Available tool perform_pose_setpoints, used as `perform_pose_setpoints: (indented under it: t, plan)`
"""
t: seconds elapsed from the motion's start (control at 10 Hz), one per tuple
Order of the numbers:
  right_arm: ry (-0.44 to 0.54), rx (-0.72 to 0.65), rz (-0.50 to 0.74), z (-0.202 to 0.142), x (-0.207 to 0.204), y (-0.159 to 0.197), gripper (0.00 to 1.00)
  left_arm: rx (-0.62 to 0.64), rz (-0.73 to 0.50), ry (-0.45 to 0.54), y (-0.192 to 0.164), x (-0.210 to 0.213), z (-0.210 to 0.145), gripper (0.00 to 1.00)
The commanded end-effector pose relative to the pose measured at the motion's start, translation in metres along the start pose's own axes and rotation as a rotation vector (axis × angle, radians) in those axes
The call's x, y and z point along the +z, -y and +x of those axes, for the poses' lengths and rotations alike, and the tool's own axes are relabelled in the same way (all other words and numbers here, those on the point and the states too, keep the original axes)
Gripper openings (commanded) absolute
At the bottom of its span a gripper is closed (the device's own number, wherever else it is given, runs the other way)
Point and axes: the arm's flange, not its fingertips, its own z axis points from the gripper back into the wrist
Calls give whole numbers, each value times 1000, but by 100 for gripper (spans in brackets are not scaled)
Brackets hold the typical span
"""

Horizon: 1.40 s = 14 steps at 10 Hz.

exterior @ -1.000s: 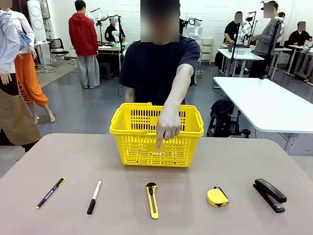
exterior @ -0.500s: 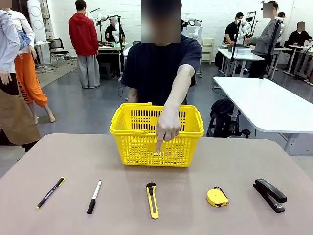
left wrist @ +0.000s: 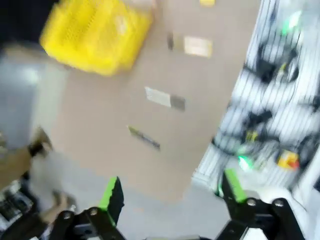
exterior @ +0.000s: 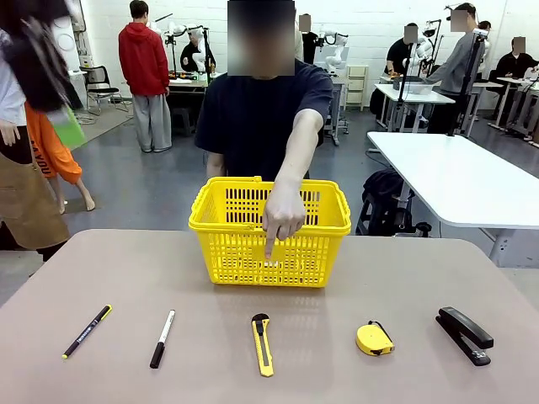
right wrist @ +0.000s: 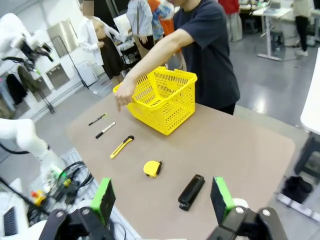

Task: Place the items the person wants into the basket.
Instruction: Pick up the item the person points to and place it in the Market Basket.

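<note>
Since the earlier frame the person's hand (exterior: pixel 282 215) has drifted slightly toward picture left, forefinger pointing down in front of the basket (exterior: pixel 236 252); the row on the table has not shifted.

Front view: the box cutter (exterior: pixel 263 343) lies straight below that finger, mid-row. Its long axis runs from the near edge toward the basket, and it is about equally far from either side.

Left wrist view: smeared by motion. The left gripper (left wrist: pixel 171 187) has its fingers spread wide, nothing between them. The box cutter is probably the pale streak far ahead, near the basket.

Right wrist view: the right gripper (right wrist: pixel 162 196) stands wide apart and empty. The box cutter lies ahead to its left, beyond the tape measure (right wrist: pixel 152 168).
</note>
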Motion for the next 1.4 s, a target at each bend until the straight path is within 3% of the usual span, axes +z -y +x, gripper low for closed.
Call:
perform_pose_setpoints:
  t: [0.0, 0.3, 0.6, 0.8, 1.0, 1.1, 1.3]
  plan:
    - [25, 15, 12, 3, 1, 2, 100, 84, -146, -261, -32, -50, 34, 100]
    - [25, 15, 12, 3, 1, 2, 100, 386, -63, -235, -17, -159, 84, 100]
    - [25, 15, 12, 3, 1, 2, 100, 602, 0, -97, -9, -212, 105, 100]
    - [25, 15, 12, 3, 1, 2, 100, 627, 18, -5, 6, -225, 106, 100]
    - [25, 15, 12, 3, 1, 2, 100, 543, -26, -13, 14, -225, 101, 100]
    - [25, 15, 12, 3, 1, 2, 100, 612, -7, -21, -2, -224, 113, 100]
    - [25, 15, 12, 3, 1, 2, 100, 612, -7, -21, -2, -224, 113, 100]
